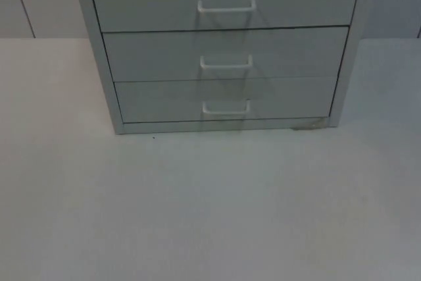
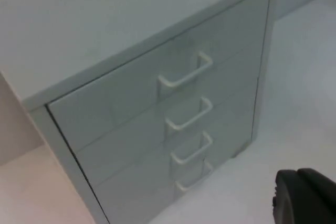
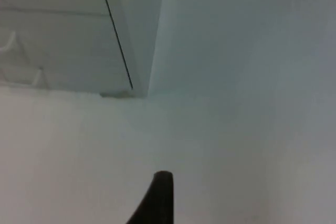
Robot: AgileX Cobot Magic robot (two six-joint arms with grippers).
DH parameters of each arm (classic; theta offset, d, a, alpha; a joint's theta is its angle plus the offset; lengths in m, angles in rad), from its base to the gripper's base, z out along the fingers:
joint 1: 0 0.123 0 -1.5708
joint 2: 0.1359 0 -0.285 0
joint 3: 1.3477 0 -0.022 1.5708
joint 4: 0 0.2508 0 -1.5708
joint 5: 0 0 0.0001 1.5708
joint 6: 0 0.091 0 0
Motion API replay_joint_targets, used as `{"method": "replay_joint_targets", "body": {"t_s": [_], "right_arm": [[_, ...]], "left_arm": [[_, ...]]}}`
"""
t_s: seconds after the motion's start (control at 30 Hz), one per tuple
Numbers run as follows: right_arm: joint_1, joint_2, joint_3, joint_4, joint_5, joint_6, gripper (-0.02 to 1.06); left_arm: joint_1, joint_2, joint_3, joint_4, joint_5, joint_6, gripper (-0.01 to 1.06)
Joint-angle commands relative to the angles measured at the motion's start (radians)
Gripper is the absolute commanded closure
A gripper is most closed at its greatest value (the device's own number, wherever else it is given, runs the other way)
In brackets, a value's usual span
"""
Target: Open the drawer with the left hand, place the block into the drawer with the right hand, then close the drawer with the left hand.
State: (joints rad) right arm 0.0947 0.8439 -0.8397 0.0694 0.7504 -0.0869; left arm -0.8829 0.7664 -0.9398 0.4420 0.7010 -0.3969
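Drawers shut flush on a pale grey metal cabinet with white loop handles, standing on the white table top against the grey partition wall. Seen from the left wrist, four handles and the cabinet's flat top. Left gripper hovers near the front, right gripper beside the cabinet's corner; the left claw is shut; whether the right is released or clenched cannot be told.

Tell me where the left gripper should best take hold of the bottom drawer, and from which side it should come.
Probably the white bar handle at the middle of the bottom drawer. It is a horizontal loop standing off the closed front, so fingers could close over and under it, coming straight from the front. The right gripper hangs off to the cabinet's side.
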Motion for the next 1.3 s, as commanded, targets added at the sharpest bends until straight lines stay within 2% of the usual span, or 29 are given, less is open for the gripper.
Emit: {"method": "replay_joint_targets", "body": {"t_s": [0.0, 0.27, 0.47, 0.53, 0.73, 0.83, 1.0, 1.1, 1.27], "right_arm": [[-0.001, -0.063, -0.006, 0.015, -0.007, -0.009, 0.20], [-0.001, -0.276, 0.009, 0.062, 0.026, -0.010, 0.20], [-0.001, -0.424, 0.013, 0.072, 0.111, -0.039, 0.20], [-0.001, -0.469, 0.013, 0.074, 0.145, -0.048, 0.20], [-0.001, -0.585, 0.013, 0.081, 0.222, -0.064, 0.20], [-0.001, -0.638, 0.024, 0.086, 0.239, -0.064, 0.20], [-0.001, -0.698, 0.077, 0.086, 0.248, -0.064, 0.20], [-0.001, -0.763, 0.161, 0.086, 0.275, -0.075, 0.20], [-0.001, -0.820, 0.225, 0.090, 0.301, -0.106, 0.20]], "left_arm": [[-0.003, -0.092, 0.046, -0.012, -0.010, 0.001, 1.05], [-0.003, -0.381, 0.181, -0.044, 0.006, -0.003, 1.05], [-0.003, -0.535, 0.198, -0.062, 0.138, 0.010, 1.05], [-0.003, -0.582, 0.198, -0.085, 0.181, 0.048, 1.05], [-0.003, -0.672, 0.198, -0.180, 0.258, 0.170, 1.05], [-0.003, -0.704, 0.198, -0.188, 0.300, 0.181, 1.05], [-0.003, -0.740, 0.198, -0.188, 0.317, 0.183, 1.05], [-0.003, -0.766, 0.204, -0.188, 0.320, 0.195, 1.05], [0.003, -0.766, 0.294, -0.227, 0.314, 0.197, 1.05]]}}
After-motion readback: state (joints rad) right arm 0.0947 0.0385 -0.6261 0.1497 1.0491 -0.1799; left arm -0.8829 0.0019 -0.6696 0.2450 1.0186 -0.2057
